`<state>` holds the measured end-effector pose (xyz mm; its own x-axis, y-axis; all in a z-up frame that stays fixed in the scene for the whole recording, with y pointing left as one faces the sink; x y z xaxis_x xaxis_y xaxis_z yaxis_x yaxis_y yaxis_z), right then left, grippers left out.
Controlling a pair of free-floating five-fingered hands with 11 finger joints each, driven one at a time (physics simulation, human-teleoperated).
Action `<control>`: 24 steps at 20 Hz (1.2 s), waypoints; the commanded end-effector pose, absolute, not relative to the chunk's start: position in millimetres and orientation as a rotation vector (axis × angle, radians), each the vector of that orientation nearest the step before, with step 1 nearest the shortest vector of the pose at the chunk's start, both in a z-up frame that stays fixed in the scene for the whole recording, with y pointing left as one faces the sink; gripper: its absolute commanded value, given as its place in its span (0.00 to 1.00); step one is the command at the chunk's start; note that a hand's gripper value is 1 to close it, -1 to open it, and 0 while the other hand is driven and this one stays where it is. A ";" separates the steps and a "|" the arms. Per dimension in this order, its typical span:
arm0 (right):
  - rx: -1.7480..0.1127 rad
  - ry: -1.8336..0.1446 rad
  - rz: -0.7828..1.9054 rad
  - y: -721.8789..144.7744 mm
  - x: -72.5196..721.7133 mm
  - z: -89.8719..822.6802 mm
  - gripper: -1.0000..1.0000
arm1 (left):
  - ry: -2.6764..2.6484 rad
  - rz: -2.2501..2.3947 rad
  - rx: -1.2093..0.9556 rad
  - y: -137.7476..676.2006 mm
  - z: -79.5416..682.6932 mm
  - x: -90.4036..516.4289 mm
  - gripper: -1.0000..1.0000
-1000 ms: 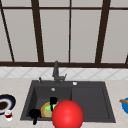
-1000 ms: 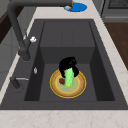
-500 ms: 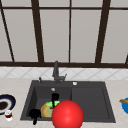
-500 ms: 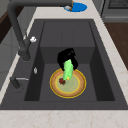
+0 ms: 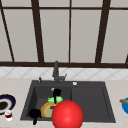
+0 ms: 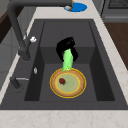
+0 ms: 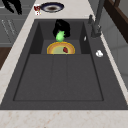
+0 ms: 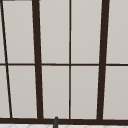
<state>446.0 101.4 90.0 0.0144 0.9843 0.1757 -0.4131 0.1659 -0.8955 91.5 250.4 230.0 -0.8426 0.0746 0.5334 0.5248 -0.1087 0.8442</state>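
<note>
At the counter's [image 5: 15, 85] far left you see a dark blue round plate [image 5: 5, 103] with a small red-and-white cup [image 5: 8, 115] just beside it at 5 o'clock. The left hand [image 5: 34, 115] hangs at the black sink's [image 5: 90, 100] front left edge; you cannot tell its finger state. The right hand [image 6: 65, 47] is curled round a green elongated object [image 6: 67, 60], tilted over the yellow round plate [image 6: 68, 83] on the basin floor. A large red ball [image 5: 67, 114] shows close to the lens in the front view.

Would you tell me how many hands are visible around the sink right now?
2. The right hand is inside the sink basin, gripping a green object above the orange plate; the left hand hangs near the basin's front-left corner.
</note>
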 end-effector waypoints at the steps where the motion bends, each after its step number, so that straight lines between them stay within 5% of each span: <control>1: -0.732 -0.975 1.227 82.5 433.0 109.3 1.00 | -1.853 -2.023 -0.661 250.4 230.0 91.5 0.50; 24: -0.788 -0.974 1.257 11.0 411.7 154.3 1.00 | -1.853 -2.023 -0.661 250.4 230.0 91.5 0.50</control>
